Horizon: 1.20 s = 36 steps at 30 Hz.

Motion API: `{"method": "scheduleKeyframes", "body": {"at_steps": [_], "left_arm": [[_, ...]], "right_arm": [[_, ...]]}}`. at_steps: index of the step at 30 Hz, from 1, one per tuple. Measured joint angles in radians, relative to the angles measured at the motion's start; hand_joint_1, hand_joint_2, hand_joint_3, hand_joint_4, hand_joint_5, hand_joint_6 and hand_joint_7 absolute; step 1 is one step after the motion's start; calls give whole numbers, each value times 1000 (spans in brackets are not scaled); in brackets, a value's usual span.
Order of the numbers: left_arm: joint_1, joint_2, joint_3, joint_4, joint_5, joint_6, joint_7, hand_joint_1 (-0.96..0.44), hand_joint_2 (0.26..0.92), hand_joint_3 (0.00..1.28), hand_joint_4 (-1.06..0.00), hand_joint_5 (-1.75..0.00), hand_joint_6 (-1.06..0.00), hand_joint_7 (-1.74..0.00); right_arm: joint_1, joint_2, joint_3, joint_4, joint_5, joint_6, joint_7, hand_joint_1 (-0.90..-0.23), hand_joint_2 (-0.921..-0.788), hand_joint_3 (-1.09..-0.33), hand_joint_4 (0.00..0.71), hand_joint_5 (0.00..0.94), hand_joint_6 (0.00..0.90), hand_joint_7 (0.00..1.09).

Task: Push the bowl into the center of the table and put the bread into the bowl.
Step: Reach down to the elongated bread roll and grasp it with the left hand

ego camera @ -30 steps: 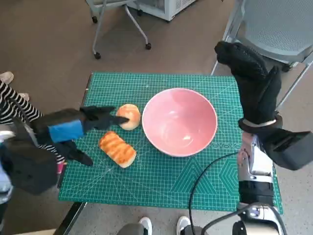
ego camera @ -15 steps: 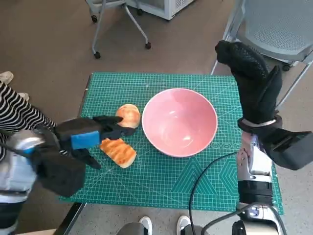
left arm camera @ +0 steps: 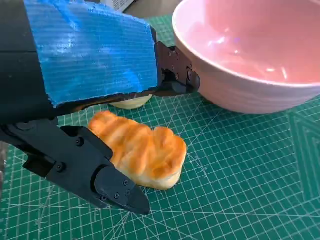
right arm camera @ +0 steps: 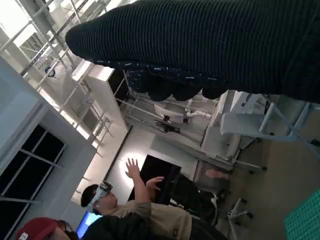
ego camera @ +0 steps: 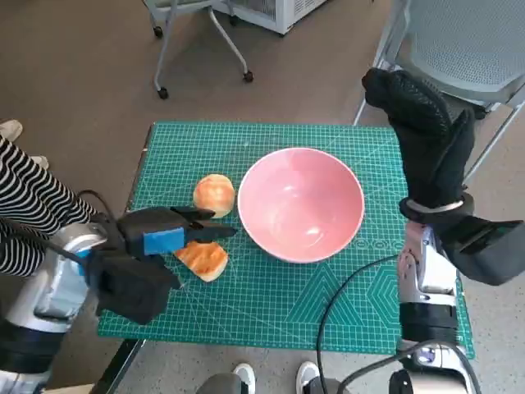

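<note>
the grilled, orange-striped oblong bread loaf lies flat on the green grid-marked cutting mat covering the worktop, near the pink ceramic bowl but apart from it; a round pale bun sits just beyond the loaf, close by the bowl's rim. the bowl already looks roughly centred on the mat, so we judge the push done and the bread pick as the step in hand. we'd expect the loaf to be light and soft: it will dent under a hard squeeze, and the crust gives decent grip. best hold is across the short width at mid-length, so it doesn't sag or pivot. the bowl looks hard, smooth and breakable, so we'd drop the bread in from low. left robot hand (black, blue tape on its back) hovers over the loaf with fingers spread apart, holding nothing; in the left wrist view the lower finger lies along one side of the loaf and the upper ones reach past the other. whether any finger touches the bread we can't tell. right robot hand, in its black knitted glove, is raised off to the bowl's side, empty, fingers extended together.
</note>
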Motion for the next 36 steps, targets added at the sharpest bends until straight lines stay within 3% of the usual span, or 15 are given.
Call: {"method": "scheduleKeyframes", "body": {"at_steps": [12,15,19,21,23,25,26,30,36], "left_arm": [[-32,-53,-61,96,41,69,-7,-107,698,21,-350,-39,-400,-51],[-49,-59,-70,113,53,71,-6,-108,718,31,-411,-59,-449,-70],[-62,-60,-81,124,77,79,-2,-91,746,45,-541,-111,-590,-145],[-63,-60,-86,125,81,82,-1,-68,756,51,-615,-206,-607,-285],[-62,-60,-89,125,82,84,-1,-42,769,63,-638,-521,-575,-551],[-62,-60,-90,123,83,86,-1,162,841,54,-678,-847,-567,-742],[-62,-60,-90,122,84,87,1,104,863,77,-692,-991,-571,-874],[-61,-57,-90,117,86,82,10,22,877,108,-722,-1184,-636,-1002],[-59,-49,-88,116,94,65,29,3,878,117,-719,-1236,-665,-1021]], "right_arm": [[9,-1,-1,-11,2,4,1,-663,-921,-640,158,7,0,615],[12,-1,0,-13,2,8,2,-663,-921,-640,158,6,0,615],[17,-1,0,-22,4,14,3,-665,-921,-639,158,6,0,615],[20,-1,0,-30,5,17,3,-664,-921,-639,158,6,0,615],[24,-1,0,-35,5,20,3,-663,-921,-639,158,5,0,615],[26,-1,0,-37,5,22,3,-663,-921,-640,158,5,0,615],[26,-1,0,-38,5,22,3,-663,-921,-640,159,6,1,615],[27,-1,0,-39,5,22,3,-662,-921,-641,158,5,0,615],[27,-1,0,-39,5,22,5,-662,-921,-642,158,4,0,615]]}}
